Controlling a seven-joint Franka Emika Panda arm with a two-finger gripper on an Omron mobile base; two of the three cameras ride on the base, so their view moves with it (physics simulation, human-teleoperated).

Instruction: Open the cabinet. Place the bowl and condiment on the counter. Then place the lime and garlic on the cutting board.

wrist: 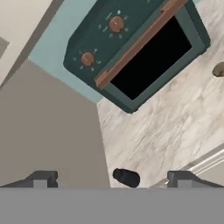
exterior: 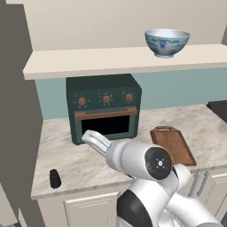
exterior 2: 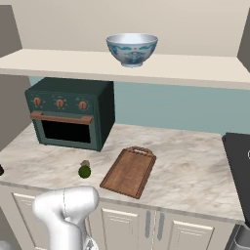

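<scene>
Beige marble-look counter (exterior: 88,166) runs along a teal back wall, with a dark green toaster oven (exterior: 104,107) standing on it as the reference landmark. Oven details: 3 orange knobs across the top panel and 1 brown handle bar above the dark window.

Above the oven, a cream shelf (exterior: 88,62) carries the bowl (exterior: 167,42), white with blue pattern, upright, to the oven's right in both base views.

Right of the oven and nearer the counter's front edge, the cutting board (exterior 2: 129,171) lies flat on the counter, handle end toward the wall.

Between the oven and the board, toward the front edge, the lime (exterior 2: 85,171) rests on the counter. The garlic (exterior 2: 85,163) sits just behind it, touching or nearly so; contact cannot be resolved.

Left of the oven, close to the counter's front edge, the condiment (exterior: 55,178) stands upright on the counter, well apart from the oven.

The gripper (wrist: 111,179) looks down on the counter's left end, the condiment lying between its 2 finger tips in the hand view. Its fingers stand wide apart, holding nothing.
</scene>
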